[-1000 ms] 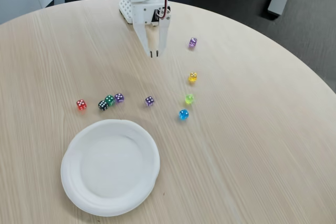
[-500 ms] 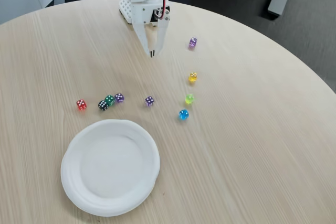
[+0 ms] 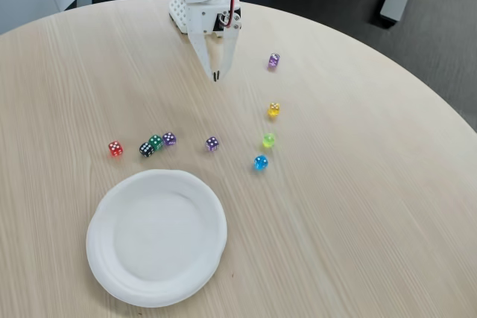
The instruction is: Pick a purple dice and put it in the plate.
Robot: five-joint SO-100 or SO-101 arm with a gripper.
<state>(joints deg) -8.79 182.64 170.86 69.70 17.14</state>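
The purple dice (image 3: 212,144) lies on the bare worktop (image 3: 358,206), apart from its neighbours. We take it for the deepest of three violet-toned dice, though tint is hard to judge at this size. The other two sit at (image 3: 169,138) and (image 3: 273,60). In the fixed view it lies almost straight below the claw (image 3: 216,76), toward the plate (image 3: 104,214). Being a cube, it has no long axis to align with. The claw hangs tip-down with its fingers drawn together, holding nothing. The worktop is pale wood grain, with dark floor beyond its curved edge.
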